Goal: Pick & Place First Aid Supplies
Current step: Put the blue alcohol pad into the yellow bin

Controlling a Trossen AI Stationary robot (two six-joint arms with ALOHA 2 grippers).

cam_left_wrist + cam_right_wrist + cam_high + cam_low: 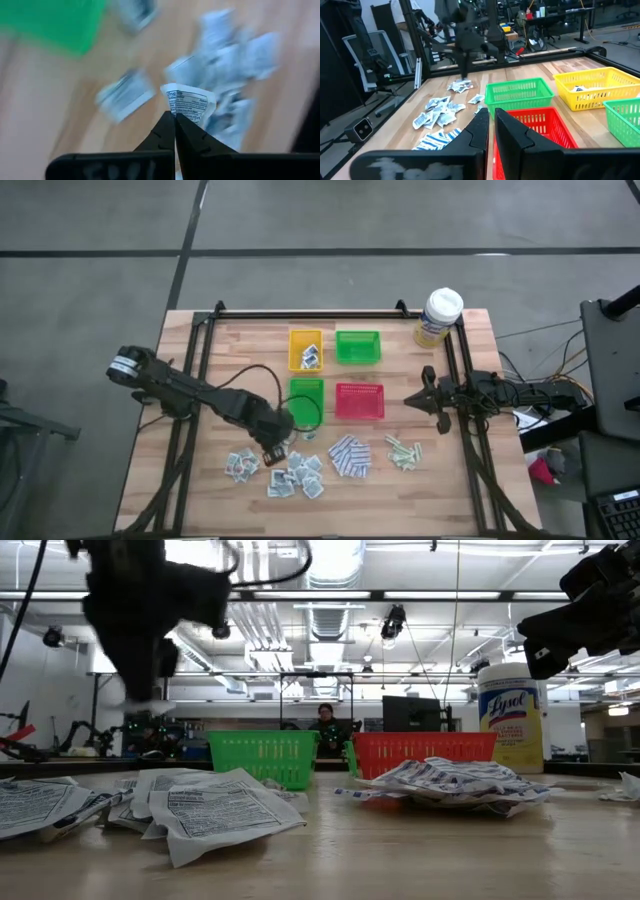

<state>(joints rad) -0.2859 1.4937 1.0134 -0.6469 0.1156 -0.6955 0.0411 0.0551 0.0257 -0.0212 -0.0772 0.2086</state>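
Observation:
My left gripper (175, 116) hangs over the near left of the table (190, 480), shut on one white-grey sachet (192, 102). Below it, more white-grey sachets (290, 475) lie scattered flat on the wood. Blue-and-white pads (350, 455) lie in a heap to their right, and pale green strips (405, 452) lie farther right. My right gripper (490, 122) waits level at the table's right side, shut and holding nothing. My left gripper pinches the sachet's edge (174, 111) between its two fingertips. The fingers slant down from above. Most of the crumpled sachet sticks out beyond the fingertips and is lifted clear of the sachets on the table.
Four small trays stand mid-table: a yellow one (306, 348) with a few packets in it, a green one (358, 346), another green one (306, 395) close to my left gripper, and a red one (359, 400). A yellow canister (438, 317) stands at the far right corner.

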